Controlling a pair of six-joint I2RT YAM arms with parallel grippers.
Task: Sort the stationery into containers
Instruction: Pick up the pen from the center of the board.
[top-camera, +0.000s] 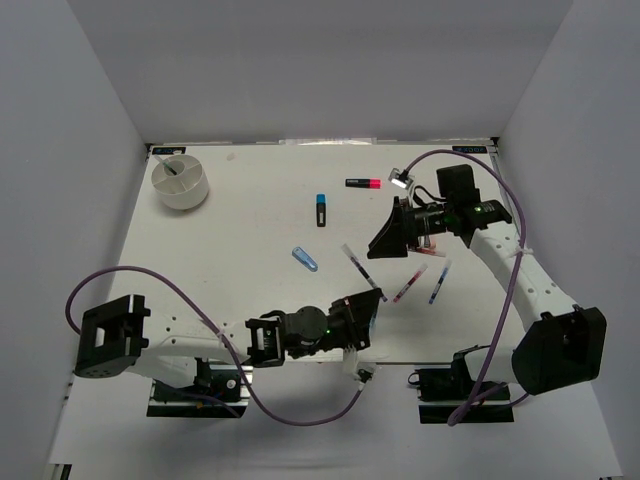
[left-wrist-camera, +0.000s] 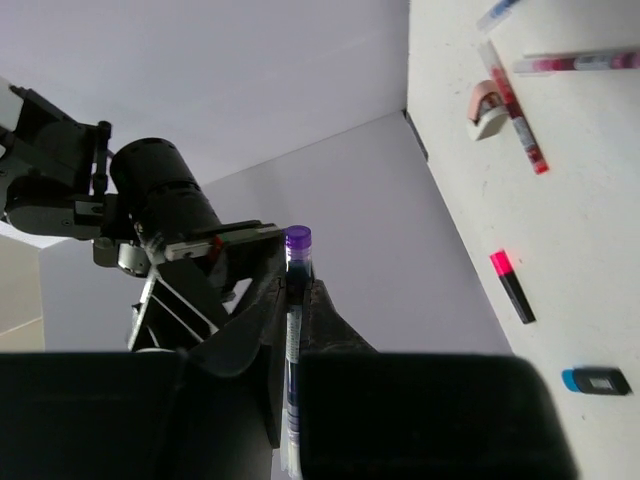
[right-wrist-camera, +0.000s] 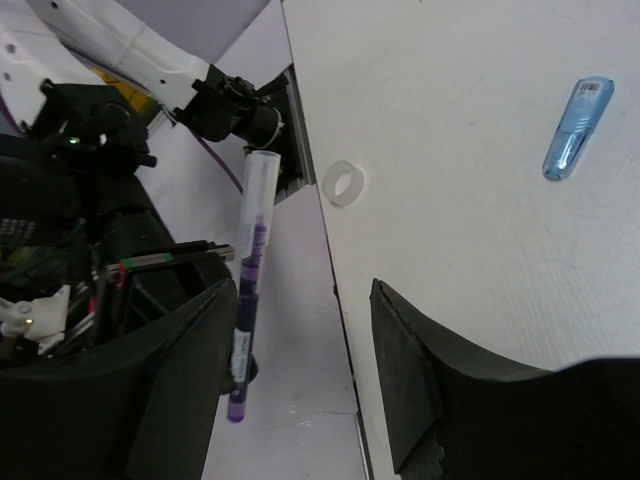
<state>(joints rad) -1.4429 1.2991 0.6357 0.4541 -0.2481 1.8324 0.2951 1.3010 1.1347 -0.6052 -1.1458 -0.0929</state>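
Gripping purple pen (left-wrist-camera: 297, 250): left pincer (left-wrist-camera: 296, 305); right pincer (right-wrist-camera: 300, 300) spread wide. Lying apart on surface (right-wrist-camera: 450, 220): translucent blue tube (right-wrist-camera: 578, 125), white tape ring (right-wrist-camera: 343, 184).

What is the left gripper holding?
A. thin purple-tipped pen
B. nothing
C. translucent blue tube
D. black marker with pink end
A: the left wrist view shows the left gripper shut on a purple-tipped pen, while the pink-ended marker and blue tube lie on the table.
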